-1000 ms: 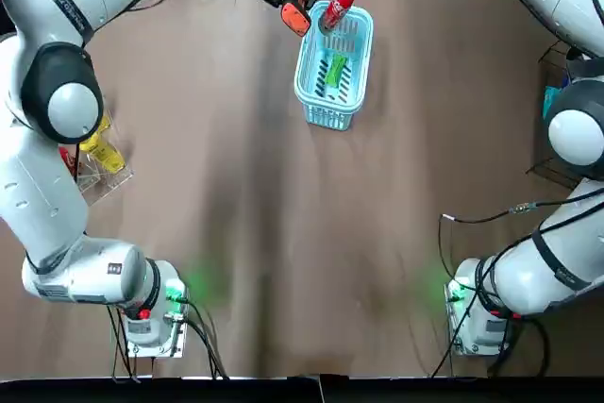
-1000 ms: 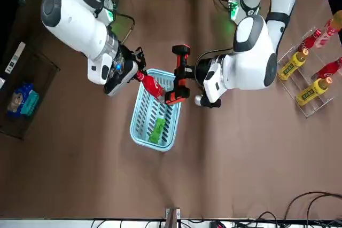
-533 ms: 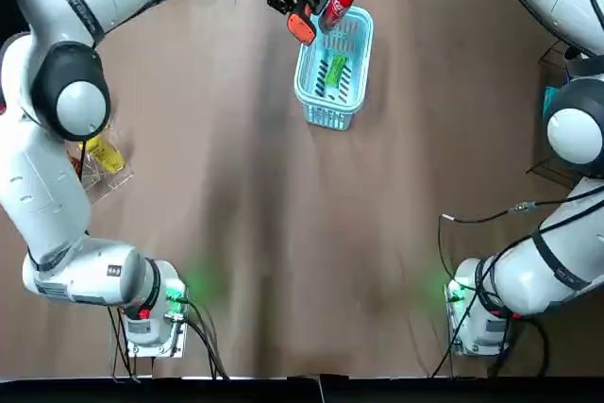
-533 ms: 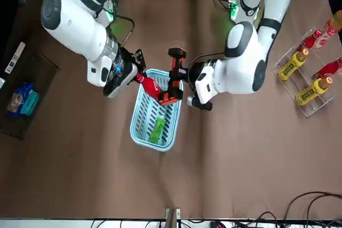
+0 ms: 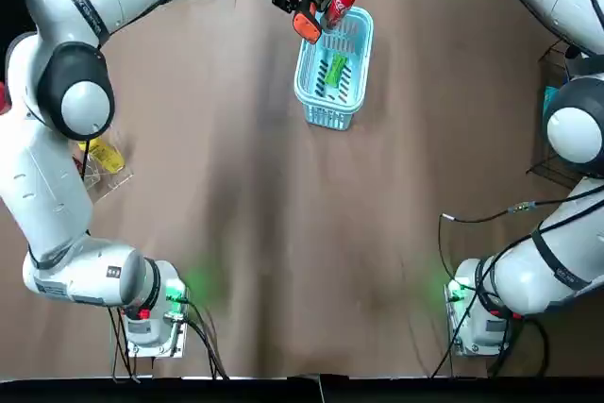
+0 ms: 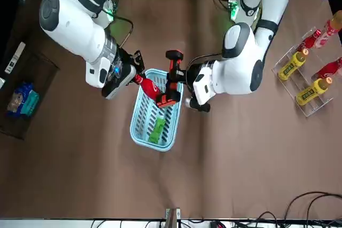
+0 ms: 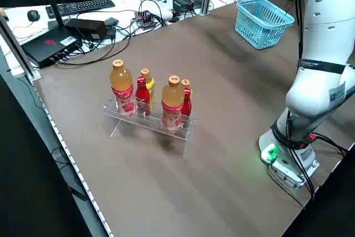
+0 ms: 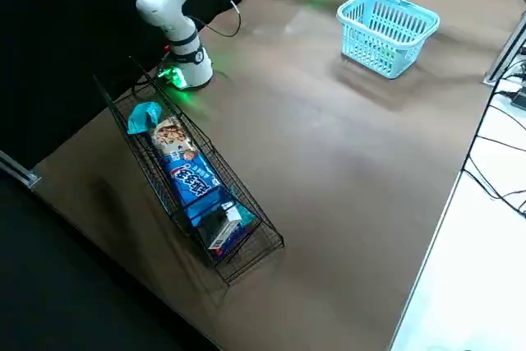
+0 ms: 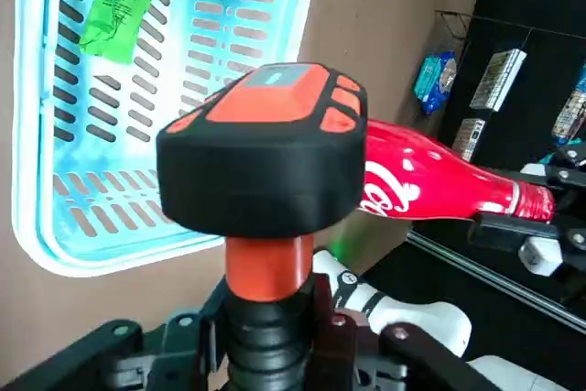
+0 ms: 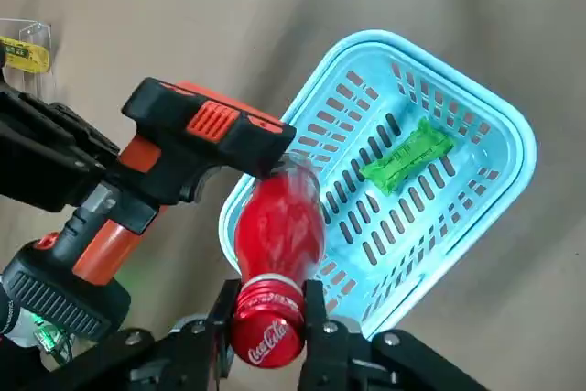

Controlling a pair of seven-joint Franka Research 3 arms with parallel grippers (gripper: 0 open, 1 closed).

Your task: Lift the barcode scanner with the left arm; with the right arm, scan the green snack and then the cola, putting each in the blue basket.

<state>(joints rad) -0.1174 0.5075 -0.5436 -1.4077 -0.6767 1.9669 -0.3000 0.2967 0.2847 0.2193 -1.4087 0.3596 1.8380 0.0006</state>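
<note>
- Since a second ago my left arm has swung the barcode scanner [image 6: 170, 84] in toward the cola [image 6: 151, 87]. Its head is now just beside the bottle's body; can't tell if they touch.
- Left end effector [image 9: 270, 336] is clamped tight on the scanner's handle, holding it up over the far end of the blue basket [image 5: 311, 115].
- Right end effector [image 10: 270, 327] is closed on the cola's capped neck. The bottle hangs tilted in the air above that same end of the basket.
- Green snack [image 5: 335, 71] is lying flat inside the basket, which sits on the brown surface [image 5: 283, 233].
</note>
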